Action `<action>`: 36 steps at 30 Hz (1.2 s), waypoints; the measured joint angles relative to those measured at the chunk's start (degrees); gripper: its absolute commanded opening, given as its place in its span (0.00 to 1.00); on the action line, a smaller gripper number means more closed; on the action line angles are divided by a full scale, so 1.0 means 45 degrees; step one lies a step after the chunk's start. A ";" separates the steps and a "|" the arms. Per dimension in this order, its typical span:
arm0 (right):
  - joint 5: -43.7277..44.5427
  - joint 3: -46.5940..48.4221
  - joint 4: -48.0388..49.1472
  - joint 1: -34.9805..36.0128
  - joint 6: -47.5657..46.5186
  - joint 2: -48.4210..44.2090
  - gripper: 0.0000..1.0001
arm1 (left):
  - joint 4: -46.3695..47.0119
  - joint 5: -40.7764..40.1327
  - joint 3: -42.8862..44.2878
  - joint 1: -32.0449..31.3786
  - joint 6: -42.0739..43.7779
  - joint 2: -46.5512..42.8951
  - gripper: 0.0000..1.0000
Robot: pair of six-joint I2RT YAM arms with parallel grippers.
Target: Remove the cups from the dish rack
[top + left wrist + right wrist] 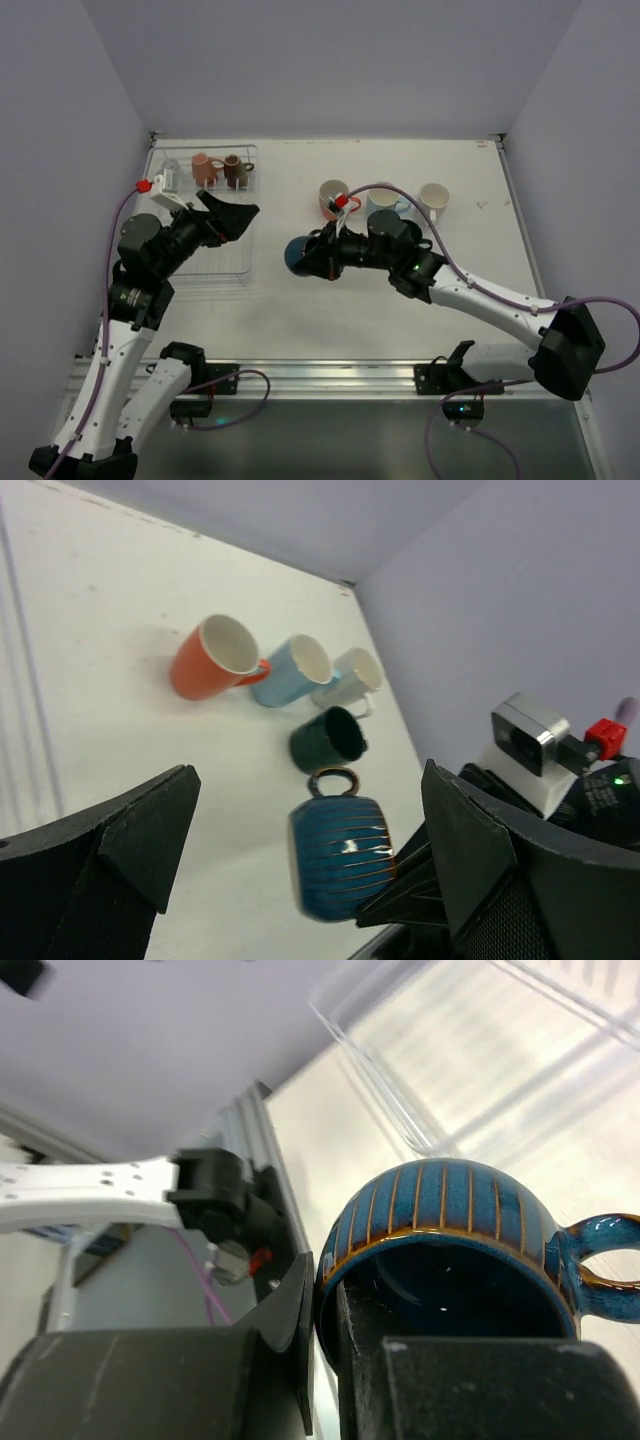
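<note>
Navy ribbed ceramic mug (pixel 298 255) pinched at rim by right gripper (pixel 323 258); best lowered level, left of dark green mug (pixel 328 738). Left gripper (pixel 236 215) jaws spread.

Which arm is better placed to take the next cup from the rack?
Left. The left gripper hangs open over the dish rack by the pink cup; the right gripper is shut on the navy mug.
</note>
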 measured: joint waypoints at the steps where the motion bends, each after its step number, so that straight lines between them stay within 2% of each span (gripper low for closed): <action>1: 0.0277 -0.0024 -0.0549 0.0000 -0.0219 -0.0155 0.00 | -0.0296 -0.0243 0.0107 0.0000 0.0316 0.0010 1.00; 6: 0.2108 -0.0010 -0.3449 0.0000 -0.1452 0.0335 0.00 | -0.1627 -0.1787 0.0408 0.0000 0.1938 0.0311 1.00; 12: 0.4624 0.0986 -0.6280 -0.0282 -0.2642 0.3288 0.00 | -0.2851 -0.3415 0.0403 -0.0005 0.3419 0.0918 1.00; 18: 0.6062 0.2059 -0.7431 -0.1001 -0.3376 0.5022 0.00 | -0.3240 -0.4677 0.0398 -0.0005 0.4362 0.1336 1.00; 25: 0.6669 0.3264 -0.7548 -0.1831 -0.3871 0.5887 0.02 | -0.3075 -0.4716 0.0389 -0.0005 0.4760 0.2633 1.00; 27: 0.6713 0.3371 -0.7504 -0.1996 -0.3900 0.6042 0.13 | -0.2943 -0.4692 0.0393 -0.0005 0.4779 0.3079 1.00; 28: 0.6751 0.3395 -0.7499 -0.2074 -0.3895 0.6105 0.24 | -0.2924 -0.4677 0.0423 -0.0005 0.4779 0.3356 1.00; 29: 0.6756 0.3405 -0.7499 -0.2147 -0.3871 0.6149 0.30 | -0.2919 -0.4663 0.0500 0.0000 0.4775 0.3662 1.00; 33: 0.6824 0.3415 -0.7402 -0.2210 -0.3905 0.6173 0.50 | -0.2900 -0.4648 0.1316 0.0000 0.4745 0.5197 1.00; 35: 0.6819 0.3415 -0.7422 -0.2200 -0.3789 0.6139 0.64 | -0.2924 -0.4707 0.1870 0.0000 0.4741 0.5901 1.00; 36: 0.6810 0.3410 -0.7431 -0.2191 -0.3774 0.6081 0.67 | -0.2900 -0.4775 0.2176 0.0000 0.4736 0.6241 1.00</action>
